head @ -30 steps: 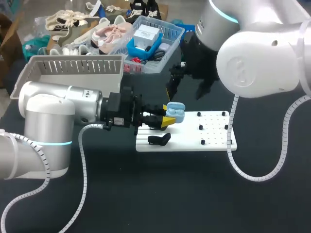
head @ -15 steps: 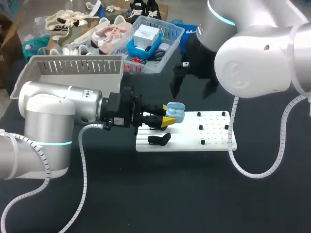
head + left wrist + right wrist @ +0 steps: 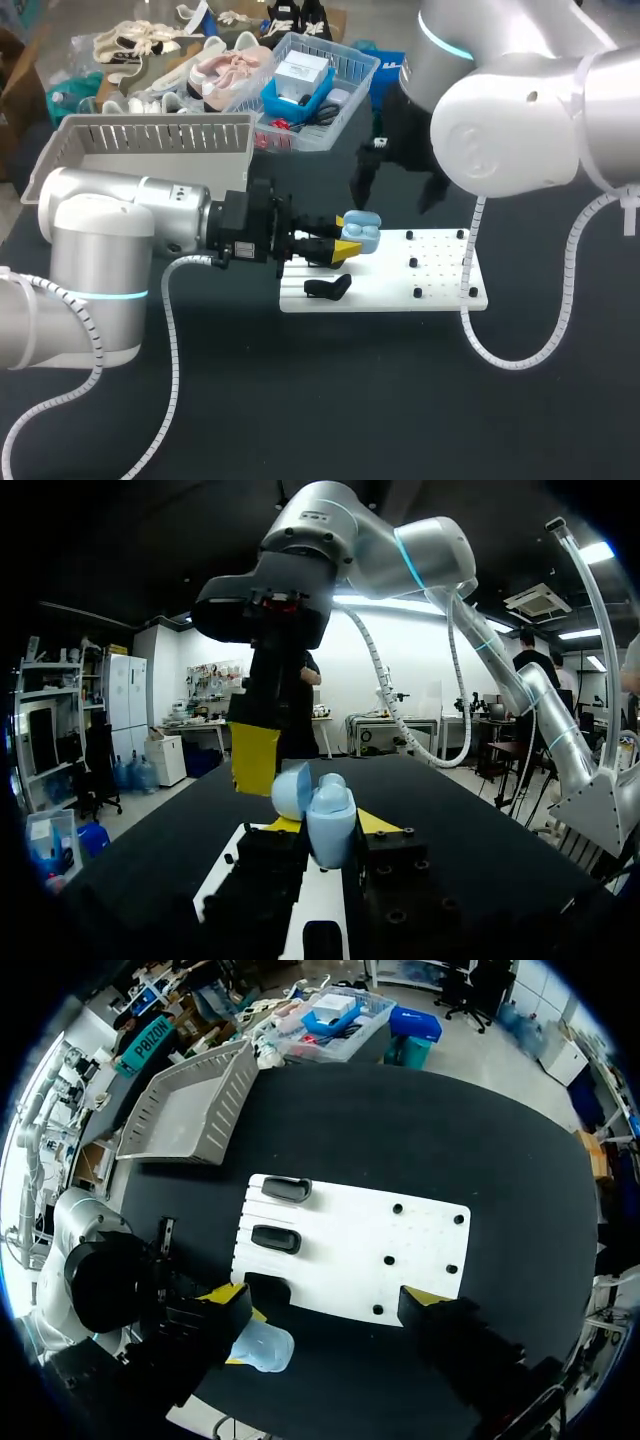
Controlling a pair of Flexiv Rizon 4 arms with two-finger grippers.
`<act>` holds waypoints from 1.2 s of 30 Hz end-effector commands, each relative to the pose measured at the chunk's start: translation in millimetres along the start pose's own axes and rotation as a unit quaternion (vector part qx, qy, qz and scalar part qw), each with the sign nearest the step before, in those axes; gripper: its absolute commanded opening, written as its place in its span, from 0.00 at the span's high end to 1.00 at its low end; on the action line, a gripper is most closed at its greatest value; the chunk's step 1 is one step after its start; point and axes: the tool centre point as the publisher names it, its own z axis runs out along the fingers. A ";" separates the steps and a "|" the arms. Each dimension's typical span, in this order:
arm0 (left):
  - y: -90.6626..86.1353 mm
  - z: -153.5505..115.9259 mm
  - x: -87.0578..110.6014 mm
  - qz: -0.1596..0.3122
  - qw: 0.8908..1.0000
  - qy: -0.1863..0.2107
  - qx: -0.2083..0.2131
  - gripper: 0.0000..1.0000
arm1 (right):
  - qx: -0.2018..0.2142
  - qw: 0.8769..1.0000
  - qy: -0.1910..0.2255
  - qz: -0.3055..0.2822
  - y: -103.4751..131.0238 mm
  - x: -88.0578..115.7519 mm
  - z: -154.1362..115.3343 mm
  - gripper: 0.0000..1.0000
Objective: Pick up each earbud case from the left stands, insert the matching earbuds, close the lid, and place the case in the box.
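Centre frame in the head view, the left end effector (image 3: 344, 240) is clamped on a light blue, rounded plastic earbud case (image 3: 361, 231), its yellow tips pressing the case from two sides. The case is held off the surface, over the left edge of a flat white board studded with black pegs (image 3: 440, 275), and its lid looks hinged open. Two light blue earbuds sit inside.

Above the board, toward the upper right of the frame, the right end effector (image 3: 396, 190) hangs with its fingers spread wide and nothing between them. Its wrist camera looks straight down on the board, where three low black stands (image 3: 276, 1239) sit one behind the other along the edge nearest the left arm, the blue case just beside that edge.

A grey slatted plastic box (image 3: 150, 140) stands at the upper left of the head view, on the far side of the black table (image 3: 300, 400), well apart from the board.
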 end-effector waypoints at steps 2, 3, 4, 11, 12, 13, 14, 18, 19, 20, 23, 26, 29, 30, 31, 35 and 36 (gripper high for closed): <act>0.1 0.2 0.0 0.000 1.000 0.000 -0.001 1.00 | 0.002 1.000 -0.005 0.003 0.1 13.2 -12.7 0.02; 0.1 0.2 0.0 0.000 1.000 0.000 -0.001 1.00 | 0.001 1.000 -0.003 0.004 0.1 15.1 -13.4 0.02; 0.1 0.2 0.0 0.000 1.000 0.000 -0.001 1.00 | 0.001 1.000 0.000 0.005 -0.4 16.6 -13.3 0.01; 0.1 0.2 0.0 0.000 1.000 0.000 -0.001 1.00 | -0.002 1.000 0.009 0.010 -1.6 21.7 -12.2 0.00; 0.1 0.2 0.0 0.000 1.000 0.000 -0.001 1.00 | -0.002 1.000 0.005 0.011 -2.0 20.7 -13.2 0.00; 0.1 0.2 0.0 0.000 1.000 0.000 -0.001 1.00 | -0.006 1.000 0.000 0.012 -2.1 19.6 -14.9 0.00; 0.1 0.2 0.0 0.000 1.000 0.000 -0.001 1.00 | -0.004 1.000 -0.009 0.013 -2.4 18.2 -17.0 0.00; 0.1 0.2 0.0 0.000 1.000 0.000 -0.001 1.00 | -0.008 0.999 -0.036 0.019 -3.8 13.5 -24.5 0.00; 0.1 0.2 0.0 0.000 1.000 0.000 -0.001 1.00 | -0.009 0.999 -0.041 0.021 -4.4 12.7 -26.3 0.00; 0.1 0.2 0.0 0.000 1.000 0.000 -0.001 1.00 | -0.010 0.999 -0.045 0.022 -5.0 12.3 -27.9 0.00; 0.1 0.2 0.0 0.000 1.000 0.000 -0.001 1.00 | -0.015 0.998 -0.055 0.029 -7.9 12.4 -31.2 0.00; 7.6 -14.2 -10.8 0.002 1.000 -0.001 -0.018 1.00 | -0.022 0.997 -0.063 0.039 -11.6 14.1 -32.2 0.00; 14.5 -31.1 -21.1 0.011 0.999 0.007 -0.034 1.00 | -0.032 0.996 -0.069 0.047 -14.7 15.8 -31.8 0.00; 16.9 -37.5 -24.4 0.012 0.999 0.009 -0.042 1.00 | -0.033 0.996 -0.070 0.048 -15.5 16.1 -31.9 0.00; 19.3 -44.0 -27.6 0.014 0.999 0.011 -0.048 1.00 | -0.033 0.996 -0.072 0.050 -16.5 16.6 -31.8 0.00; 27.5 -69.6 -35.0 0.023 0.996 0.029 -0.076 1.00 | -0.039 0.995 -0.079 0.055 -17.6 17.4 -31.7 0.00; 28.9 -75.8 -36.0 0.025 0.996 0.035 -0.083 1.00 | -0.039 0.995 -0.079 0.055 -17.6 17.4 -31.7 0.00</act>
